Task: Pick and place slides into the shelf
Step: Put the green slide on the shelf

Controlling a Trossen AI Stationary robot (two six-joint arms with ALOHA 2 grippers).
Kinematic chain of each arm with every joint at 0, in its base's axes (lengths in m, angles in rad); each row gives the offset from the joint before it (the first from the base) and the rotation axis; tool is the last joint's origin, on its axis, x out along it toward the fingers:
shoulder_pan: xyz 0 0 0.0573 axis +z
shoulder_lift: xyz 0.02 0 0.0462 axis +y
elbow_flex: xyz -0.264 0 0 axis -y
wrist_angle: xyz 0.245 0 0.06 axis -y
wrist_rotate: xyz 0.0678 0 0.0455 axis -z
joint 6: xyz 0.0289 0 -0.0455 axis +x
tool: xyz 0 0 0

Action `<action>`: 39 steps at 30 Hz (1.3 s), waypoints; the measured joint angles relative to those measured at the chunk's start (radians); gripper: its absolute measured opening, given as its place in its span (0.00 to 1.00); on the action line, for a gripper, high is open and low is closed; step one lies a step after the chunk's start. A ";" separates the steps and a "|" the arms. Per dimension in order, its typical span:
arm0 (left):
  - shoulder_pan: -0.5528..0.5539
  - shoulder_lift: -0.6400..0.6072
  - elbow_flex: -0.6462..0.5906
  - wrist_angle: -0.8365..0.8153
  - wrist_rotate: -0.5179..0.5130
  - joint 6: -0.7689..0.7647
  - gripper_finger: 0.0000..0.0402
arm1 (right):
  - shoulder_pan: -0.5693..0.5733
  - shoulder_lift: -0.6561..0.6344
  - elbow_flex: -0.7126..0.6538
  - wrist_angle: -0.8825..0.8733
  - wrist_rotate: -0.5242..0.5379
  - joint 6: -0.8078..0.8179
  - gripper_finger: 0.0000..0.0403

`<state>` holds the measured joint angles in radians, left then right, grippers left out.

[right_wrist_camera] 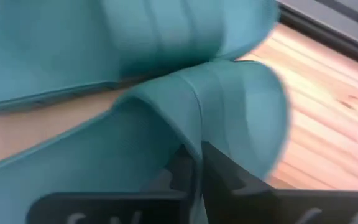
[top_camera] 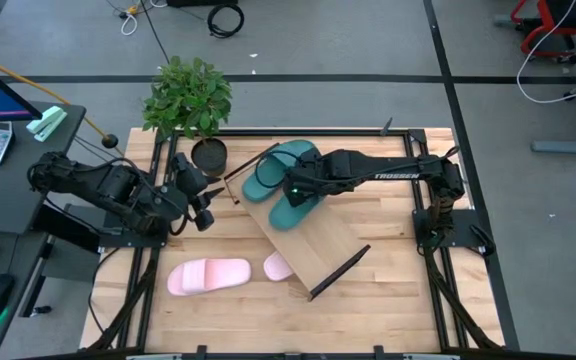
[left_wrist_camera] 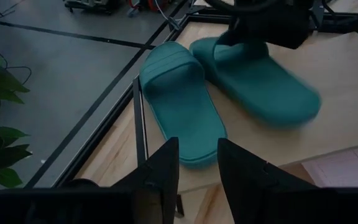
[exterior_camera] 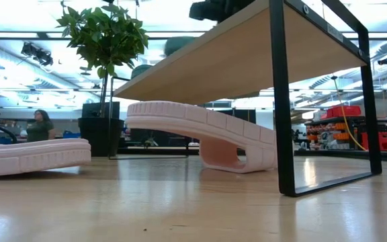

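The shelf [top_camera: 313, 240] stands slantwise in the middle of the table, on black end bars [exterior_camera: 281, 101]. Both teal slides lie on its far-left end. My right gripper [top_camera: 294, 190] is shut on the strap of one teal slide [left_wrist_camera: 260, 81]. The other teal slide [left_wrist_camera: 179, 106] lies flat on its sole beside it. My left gripper [left_wrist_camera: 197, 163] is open and waits left of the shelf, near the plant pot, touching nothing. One pink slide [top_camera: 208, 275] lies flat on the table. The second pink slide [exterior_camera: 207, 131] sits partly under the shelf with one end raised. My right gripper pinches the wide strap of the teal slide at its edge [right_wrist_camera: 229, 99], between the two fingers [right_wrist_camera: 222, 177], which come from above and slant down. The slide stays level over the shelf board. Whether its sole rests on the board or is just off it, I cannot tell.
A potted plant [top_camera: 190, 100] stands at the table's far-left corner, close to my left gripper. The shelf's near end bar [top_camera: 340, 270] points toward the table's near-right part, where bare wood shows. A person [exterior_camera: 40, 124] sits far off in the room.
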<state>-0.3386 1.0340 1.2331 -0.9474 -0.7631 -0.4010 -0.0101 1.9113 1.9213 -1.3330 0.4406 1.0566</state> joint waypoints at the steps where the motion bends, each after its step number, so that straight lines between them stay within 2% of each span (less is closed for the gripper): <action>1: 0.000 0.000 0.000 0.000 0.000 0.000 0.30 | 0.000 0.000 0.000 0.021 -0.009 -0.010 0.10; 9: 0.000 0.000 0.000 0.000 0.000 -0.012 0.30 | 0.000 -0.004 0.000 0.110 -0.043 -0.021 0.25; 18: 0.000 0.000 0.000 0.000 0.000 -0.017 0.30 | -0.001 -0.006 0.000 0.111 -0.074 -0.043 0.32; 39: 0.000 0.000 0.000 0.000 0.000 -0.042 0.29 | -0.005 -0.025 0.000 0.071 -0.075 -0.038 0.23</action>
<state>-0.3389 1.0340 1.2331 -0.9474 -0.7628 -0.4427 -0.0151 1.8866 1.9213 -1.2625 0.3657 1.0187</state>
